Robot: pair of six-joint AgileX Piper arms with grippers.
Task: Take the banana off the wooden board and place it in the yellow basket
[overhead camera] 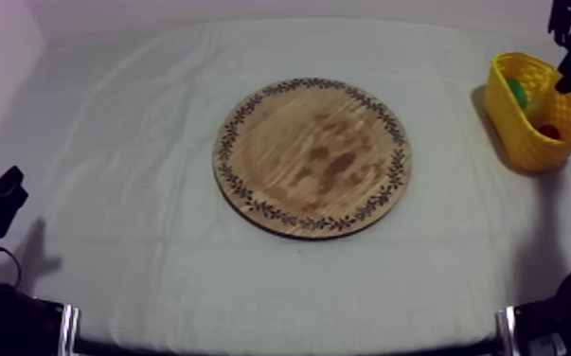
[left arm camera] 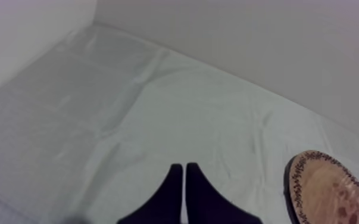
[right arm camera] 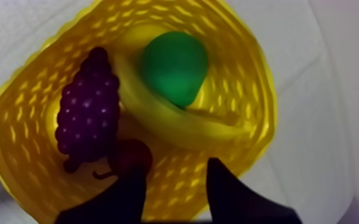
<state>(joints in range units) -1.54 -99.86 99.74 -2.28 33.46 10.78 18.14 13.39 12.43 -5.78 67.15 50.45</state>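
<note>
The curved yellow toy banana (right arm camera: 181, 122) lies inside the yellow woven plastic basket (right arm camera: 259, 107). It curls around a green toy pear (right arm camera: 174, 67), beside a purple bunch of grapes (right arm camera: 86, 113) and a small red fruit (right arm camera: 133, 156). The right gripper (right arm camera: 175, 170) hangs directly above with its fingers apart and holding nothing, likely because the drop is done. The round wooden board with a patterned rim (overhead camera: 312, 156) is bare. The left gripper (left arm camera: 184, 170) rests aside, fingers pressed together, apparently unneeded.

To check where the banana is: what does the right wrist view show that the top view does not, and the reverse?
Right wrist view: the banana and grapes inside the yellow basket, under the open right gripper. Top view: the wooden board and the left gripper. Both: that basket, the green pear, the small red fruit.
</note>
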